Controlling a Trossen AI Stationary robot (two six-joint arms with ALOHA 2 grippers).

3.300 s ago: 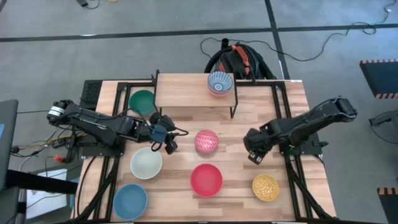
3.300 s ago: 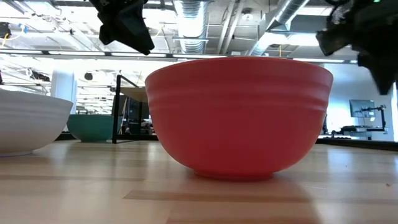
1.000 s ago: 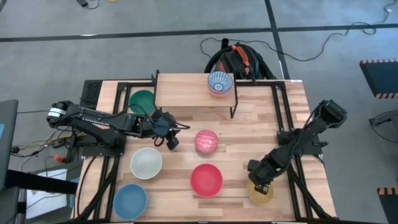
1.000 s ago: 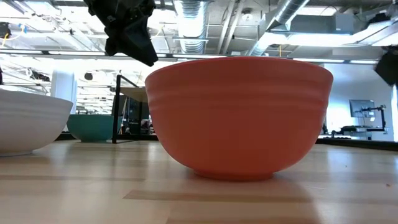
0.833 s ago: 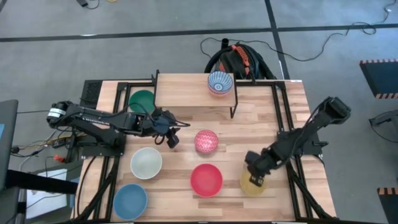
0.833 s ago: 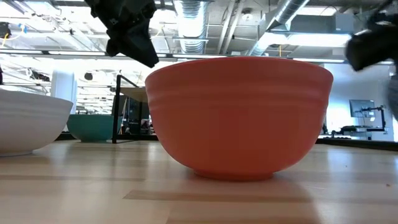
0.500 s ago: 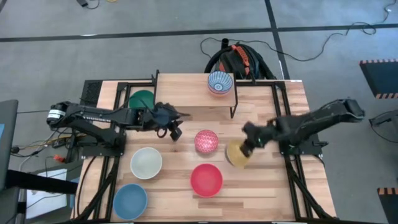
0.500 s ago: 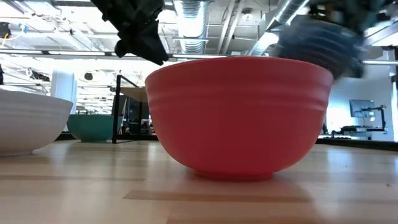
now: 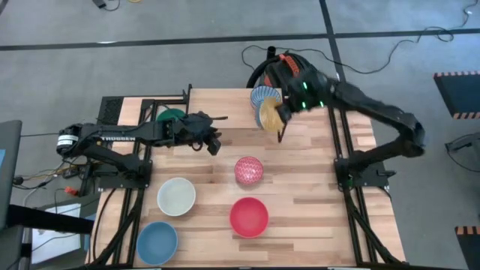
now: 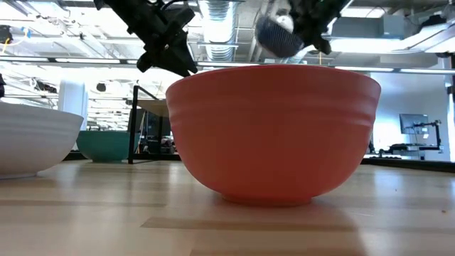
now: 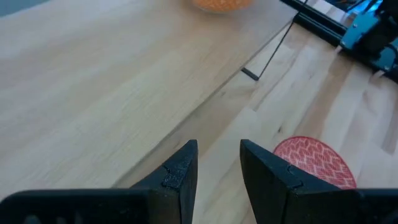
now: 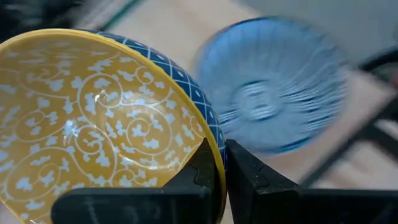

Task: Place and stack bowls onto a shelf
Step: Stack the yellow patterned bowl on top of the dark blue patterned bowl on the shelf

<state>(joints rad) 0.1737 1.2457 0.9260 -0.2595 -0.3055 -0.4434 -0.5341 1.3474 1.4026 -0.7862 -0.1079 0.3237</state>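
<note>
Yellow patterned bowl [image 9: 269,115]: lifted off the table's near right, now pinched by its rim in right gripper [image 9: 283,109] beside shelf's [image 9: 225,109] blue bowl [image 9: 262,95], stacking imminent; left gripper [image 9: 212,142] slightly parted, empty.

Glossy glazed yellow bowl [image 12: 93,118] pinched in the right claw [image 12: 214,163]; beyond it a shiny ribbed blue bowl [image 12: 273,93]; smooth pale matt wood shelf [image 11: 93,81]; planked wooden desk [image 9: 300,187].
</note>
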